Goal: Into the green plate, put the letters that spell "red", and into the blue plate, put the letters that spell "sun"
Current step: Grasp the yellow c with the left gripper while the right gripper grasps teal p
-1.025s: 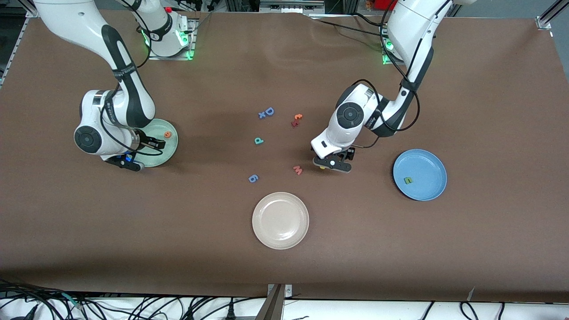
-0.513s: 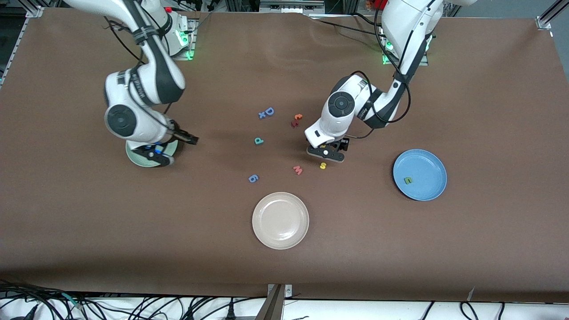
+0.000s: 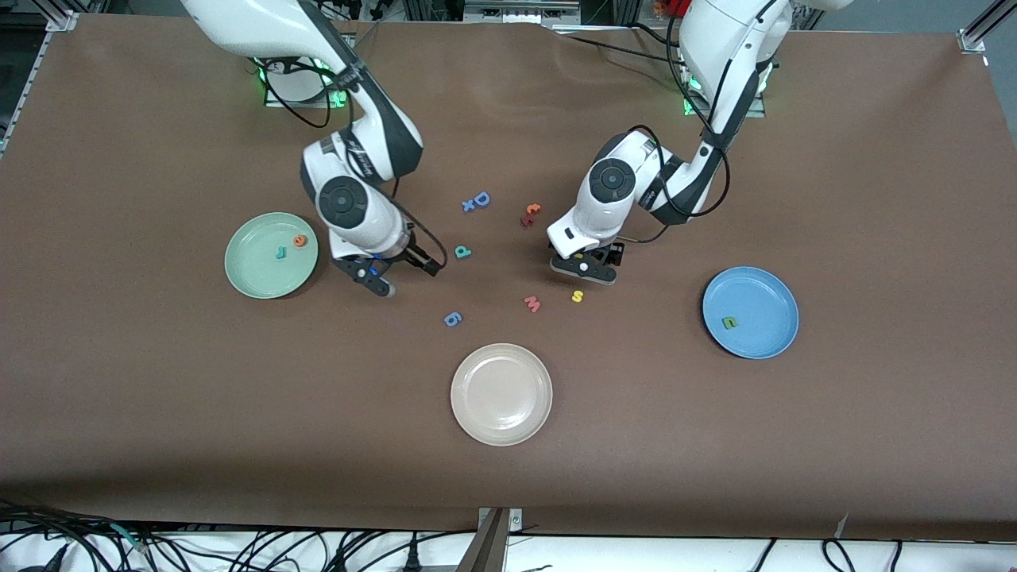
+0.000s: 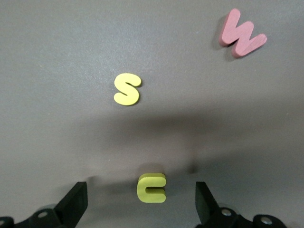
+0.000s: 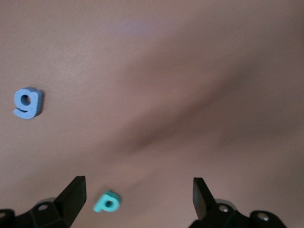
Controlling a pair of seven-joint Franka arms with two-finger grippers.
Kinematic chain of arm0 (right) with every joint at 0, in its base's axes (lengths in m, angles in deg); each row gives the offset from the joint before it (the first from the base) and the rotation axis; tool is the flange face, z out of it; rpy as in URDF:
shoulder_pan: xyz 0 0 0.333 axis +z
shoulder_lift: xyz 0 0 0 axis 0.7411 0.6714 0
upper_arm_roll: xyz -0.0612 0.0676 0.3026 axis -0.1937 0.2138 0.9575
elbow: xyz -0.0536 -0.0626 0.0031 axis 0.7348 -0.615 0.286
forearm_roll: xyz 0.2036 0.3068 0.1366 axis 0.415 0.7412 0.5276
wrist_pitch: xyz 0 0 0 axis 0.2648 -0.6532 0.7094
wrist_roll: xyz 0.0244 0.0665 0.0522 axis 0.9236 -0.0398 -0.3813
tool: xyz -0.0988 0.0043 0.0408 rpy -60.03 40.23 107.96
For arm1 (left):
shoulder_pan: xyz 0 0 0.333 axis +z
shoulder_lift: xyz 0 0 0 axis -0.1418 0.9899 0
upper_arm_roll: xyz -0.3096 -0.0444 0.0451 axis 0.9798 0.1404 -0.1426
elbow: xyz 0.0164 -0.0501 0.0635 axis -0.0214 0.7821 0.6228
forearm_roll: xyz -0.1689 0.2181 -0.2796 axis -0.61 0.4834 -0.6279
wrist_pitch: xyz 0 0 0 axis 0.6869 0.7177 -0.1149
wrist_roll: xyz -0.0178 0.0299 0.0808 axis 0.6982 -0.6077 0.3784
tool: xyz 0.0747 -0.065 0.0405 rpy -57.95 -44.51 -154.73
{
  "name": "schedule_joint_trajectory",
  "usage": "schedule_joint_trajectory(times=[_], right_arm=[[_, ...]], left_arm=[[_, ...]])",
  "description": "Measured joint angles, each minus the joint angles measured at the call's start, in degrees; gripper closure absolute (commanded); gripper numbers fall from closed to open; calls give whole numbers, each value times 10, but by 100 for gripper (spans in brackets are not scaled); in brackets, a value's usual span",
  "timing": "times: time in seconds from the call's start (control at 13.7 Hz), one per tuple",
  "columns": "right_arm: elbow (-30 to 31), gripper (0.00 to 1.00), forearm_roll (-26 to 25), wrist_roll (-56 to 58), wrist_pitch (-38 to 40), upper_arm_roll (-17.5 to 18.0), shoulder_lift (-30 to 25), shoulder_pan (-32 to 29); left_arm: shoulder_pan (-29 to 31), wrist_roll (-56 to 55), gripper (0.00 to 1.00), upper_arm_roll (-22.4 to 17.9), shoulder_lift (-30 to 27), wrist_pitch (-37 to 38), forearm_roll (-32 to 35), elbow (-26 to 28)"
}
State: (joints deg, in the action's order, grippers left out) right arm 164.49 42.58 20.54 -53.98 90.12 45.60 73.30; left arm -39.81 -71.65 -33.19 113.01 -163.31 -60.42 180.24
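Note:
The green plate [image 3: 246, 274] holds the orange "e" [image 3: 299, 241] and the thin teal "r" [image 3: 280, 253]. The teal "d" [image 3: 462, 252] [image 5: 107, 201] lies mid-table. My right gripper [image 3: 405, 276] [image 5: 138, 185] hangs open just beside it, and the "d" sits close to one finger. My left gripper [image 3: 584, 268] [image 4: 140, 190] is open low over the table, with the yellow "u" [image 4: 152, 187] between its fingers, untouched. The yellow "s" [image 3: 578, 296] [image 4: 127, 89] lies a little nearer the front camera. The blue plate [image 3: 763, 294] holds the green "n" [image 3: 728, 322].
A pink "w" [image 3: 532, 303] [image 4: 241, 34] lies beside the "s". A blue "g" [image 3: 452, 318] [image 5: 27, 102] lies nearer the front camera than the "d". A blue "D" with a small "x" [image 3: 477, 201] and a red-orange pair [image 3: 530, 214] lie farther back. A beige plate [image 3: 501, 394] sits near the front.
My right arm left the green plate and swung toward the middle beside the "d"; the "r" now shows in the plate. My left gripper shifted off the "s" to over the "u".

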Motion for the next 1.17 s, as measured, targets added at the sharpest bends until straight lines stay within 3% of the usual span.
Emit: schedule_joint_trajectory(times=[0.22,0.59,0.95,1.17], right_arm=[[-12,1,0,-45,-45,0,31,21],[-24,1,0,-116,-104,1,65,60],[-24,2,0,-128,-112,1,81,80],[-21,19,0,-128,-103,1,82,83]], left_arm=[[0,0,2,0,0,-1,2,1],[0,-27,17,0,0,-1,36,3],[-5,-58,26,0,0,-1,55,4],[-8,-71,33,1,0,-1,55,4]])
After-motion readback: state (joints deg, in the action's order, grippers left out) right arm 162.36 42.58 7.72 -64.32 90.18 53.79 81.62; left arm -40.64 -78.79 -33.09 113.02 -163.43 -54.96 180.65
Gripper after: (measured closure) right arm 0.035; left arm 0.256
